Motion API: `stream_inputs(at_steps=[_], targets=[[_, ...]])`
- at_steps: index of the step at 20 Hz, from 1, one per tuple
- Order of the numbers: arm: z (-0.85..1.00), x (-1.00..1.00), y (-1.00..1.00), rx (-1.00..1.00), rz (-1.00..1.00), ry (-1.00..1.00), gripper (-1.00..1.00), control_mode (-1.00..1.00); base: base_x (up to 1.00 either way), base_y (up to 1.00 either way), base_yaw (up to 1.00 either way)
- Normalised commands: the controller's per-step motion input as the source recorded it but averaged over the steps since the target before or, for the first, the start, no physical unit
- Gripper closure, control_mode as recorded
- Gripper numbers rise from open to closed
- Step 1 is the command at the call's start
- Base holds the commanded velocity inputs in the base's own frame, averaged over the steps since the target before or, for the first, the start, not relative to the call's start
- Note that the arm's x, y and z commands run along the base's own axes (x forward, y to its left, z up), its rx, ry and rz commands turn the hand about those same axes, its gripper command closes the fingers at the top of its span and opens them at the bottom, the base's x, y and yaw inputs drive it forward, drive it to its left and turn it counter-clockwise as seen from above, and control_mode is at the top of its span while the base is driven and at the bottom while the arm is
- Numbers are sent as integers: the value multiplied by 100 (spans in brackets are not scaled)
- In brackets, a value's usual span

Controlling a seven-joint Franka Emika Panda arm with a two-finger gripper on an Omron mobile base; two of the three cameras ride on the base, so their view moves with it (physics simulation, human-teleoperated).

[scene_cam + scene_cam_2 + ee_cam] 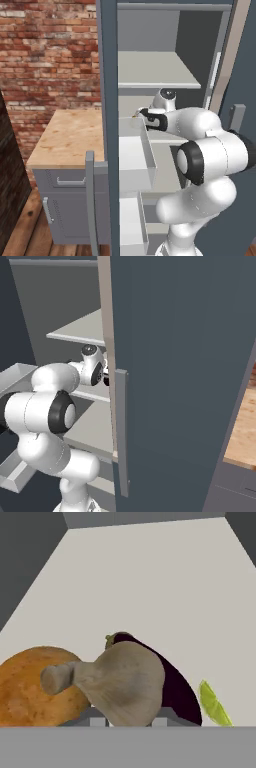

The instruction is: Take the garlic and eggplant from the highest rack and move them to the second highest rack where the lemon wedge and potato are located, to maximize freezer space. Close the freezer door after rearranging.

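Hand view has the garlic right up against the lens, sitting between the claw tips, which look closed in on the bulb, so I'd call that a grip on the garlic, with its stubby stem poking off to the left. Directly behind it is the eggplant, dark and glossy, and the garlic overlaps it enough that I can't tell if they're touching. The potato sits just beside the garlic on the left and the lemon wedge is on the right edge of the eggplant, all on the same light grey shelf board, which I take to be the second highest rack. In the left base view the arm reaches into the freezer under a shelf, past the white bins on the freezer door; the right base view has another door panel covering most of the frame. My worry: it's crowded in there. If I let go with the garlic perched against the eggplant or the potato, it's round enough to roll, and the front edge is the side I can't see. Pulling the claw back could also drag the stem or nudge the potato toward me. And the elbow sits close to those door bins, so a sloppy retreat could clip them before I even get to shutting the door.
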Motion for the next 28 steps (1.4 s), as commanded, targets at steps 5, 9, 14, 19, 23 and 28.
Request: stream_inputs(at_steps=[5, 9, 14, 19, 23, 28], targets=[[-21, 18, 0, 1, 0, -3, -100, -100, 0, 0, 0], [-7, 0, 0, 1, 0, -7, -100, -100, 0, 0, 0], [0, -29, 0, 0, 0, -14, -100, -100, 0, 0, 0], [0, -75, 0, 0, 3, -18, -100, -100, 0, 0, 0], [6, -85, 1, 0, 2, -7, -100, -100, 0, 0, 0], [53, -34, 1, 0, 0, 12, -100, -100, 0, 0, 0]])
